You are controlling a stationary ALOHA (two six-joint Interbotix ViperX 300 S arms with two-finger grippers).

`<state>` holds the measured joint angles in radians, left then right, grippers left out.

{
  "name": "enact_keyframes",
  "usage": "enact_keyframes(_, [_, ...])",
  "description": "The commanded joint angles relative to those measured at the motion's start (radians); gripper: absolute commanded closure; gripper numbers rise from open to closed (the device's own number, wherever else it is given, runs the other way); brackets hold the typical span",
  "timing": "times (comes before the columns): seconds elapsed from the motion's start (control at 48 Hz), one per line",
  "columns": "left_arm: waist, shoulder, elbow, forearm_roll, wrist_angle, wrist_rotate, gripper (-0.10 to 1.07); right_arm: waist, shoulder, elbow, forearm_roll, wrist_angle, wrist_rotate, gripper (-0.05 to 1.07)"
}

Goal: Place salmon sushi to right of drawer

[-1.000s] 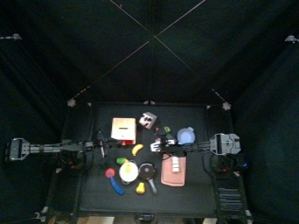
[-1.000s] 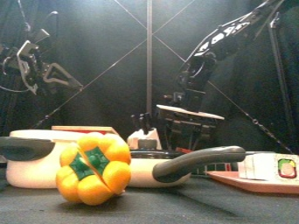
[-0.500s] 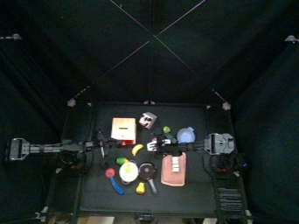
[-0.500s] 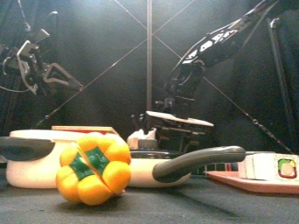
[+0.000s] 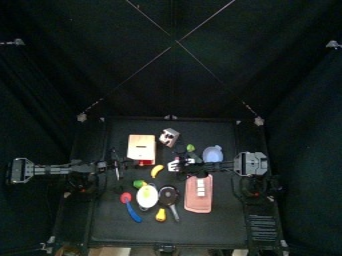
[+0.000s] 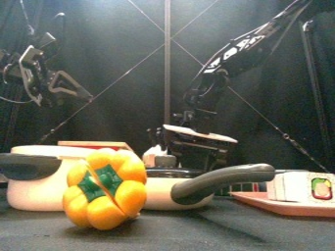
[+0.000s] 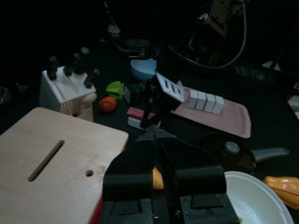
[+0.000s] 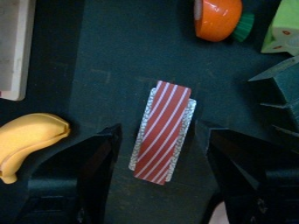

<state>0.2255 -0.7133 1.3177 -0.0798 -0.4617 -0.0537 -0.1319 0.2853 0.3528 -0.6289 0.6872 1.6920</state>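
The salmon sushi (image 8: 163,129), striped red and white, lies flat on the black table. My right gripper (image 8: 163,149) is open above it, one jaw on each side and neither touching it. In the top view this gripper (image 5: 178,171) sits just in front of and to the right of the drawer (image 5: 139,146), a tan box with a red-orange face. The drawer's tan top also shows in the left wrist view (image 7: 59,166). My left gripper (image 7: 162,140) is part open and empty, hovering near the drawer's left front corner (image 5: 115,170).
A banana (image 8: 30,144) and an orange toy food (image 8: 219,16) lie close to the sushi. A white pot (image 6: 53,176) with a grey handle, a yellow pepper (image 6: 105,188) and a pink board (image 5: 199,195) with sushi rolls fill the front. A knife block (image 5: 168,138) and a blue cup (image 5: 213,153) stand behind.
My right gripper has moved left and down a little, coming over the salmon sushi. The left arm has not moved.
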Motion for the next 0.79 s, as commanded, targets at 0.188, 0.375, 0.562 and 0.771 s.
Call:
enact_keyframes(0.188, [0.000,0.002,-0.012,0.000,-0.005,0.000,0.56,0.003,-0.034,-0.020,-0.011,0.012,0.000,0.05])
enact_keyframes(0.375, [0.000,0.002,-0.005,0.000,-0.003,0.000,0.56,0.003,-0.048,-0.012,-0.015,0.012,-0.003,0.05])
enact_keyframes(0.562, [0.000,0.002,-0.012,0.000,-0.005,0.000,0.56,0.002,-0.109,0.018,-0.034,0.011,-0.023,0.05])
enact_keyframes(0.771, [0.003,0.002,-0.017,0.000,-0.005,0.000,0.56,0.002,-0.233,0.057,-0.028,-0.009,-0.104,0.05])
